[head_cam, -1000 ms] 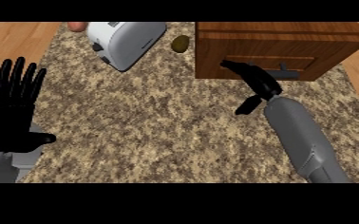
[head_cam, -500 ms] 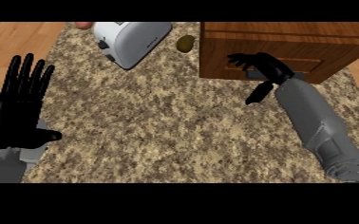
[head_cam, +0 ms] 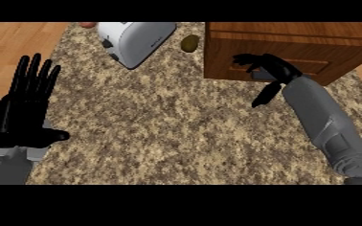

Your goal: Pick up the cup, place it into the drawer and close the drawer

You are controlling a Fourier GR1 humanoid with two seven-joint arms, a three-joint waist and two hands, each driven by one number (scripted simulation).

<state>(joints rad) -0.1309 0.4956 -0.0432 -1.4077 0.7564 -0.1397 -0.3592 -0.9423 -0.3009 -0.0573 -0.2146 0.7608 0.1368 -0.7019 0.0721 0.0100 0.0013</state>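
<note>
At 2 o'clock my right hand [head_cam: 272,68] rests loose-fingered, holding nothing, on the drawer [head_cam: 311,40] front; cup not in view, presumably light, rigid, slippery, so wrap its wall mid-height.

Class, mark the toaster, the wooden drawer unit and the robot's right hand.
toaster [head_cam: 138,40], head view, its grey side.
wooden drawer unit [head_cam: 326,60], head view, its front panel.
right hand [head_cam: 276,68], head view, the hand's middle.

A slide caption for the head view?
Right hand at the wooden drawer, left hand resting open, toaster behind.
</note>
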